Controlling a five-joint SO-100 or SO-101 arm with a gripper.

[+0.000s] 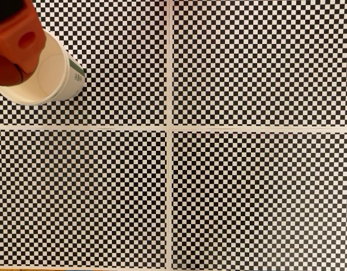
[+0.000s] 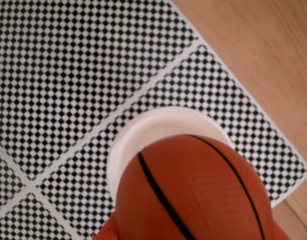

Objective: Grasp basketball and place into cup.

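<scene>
Surface: the bench (image 2: pixel 253 55) was pale wood, bare at the right of the wrist view.
Covering: checkerboard sheets (image 1: pixel 258 197), black and white, lay flat on it, four panels split by white bands that crossed near the middle of the fixed view.
Standing on it: the cup (image 1: pixel 60 79), white, upright on the upper-left panel of the fixed view.

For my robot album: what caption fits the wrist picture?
The basketball, held in the gripper, hangs right over the white cup on the checkered mat.
</scene>
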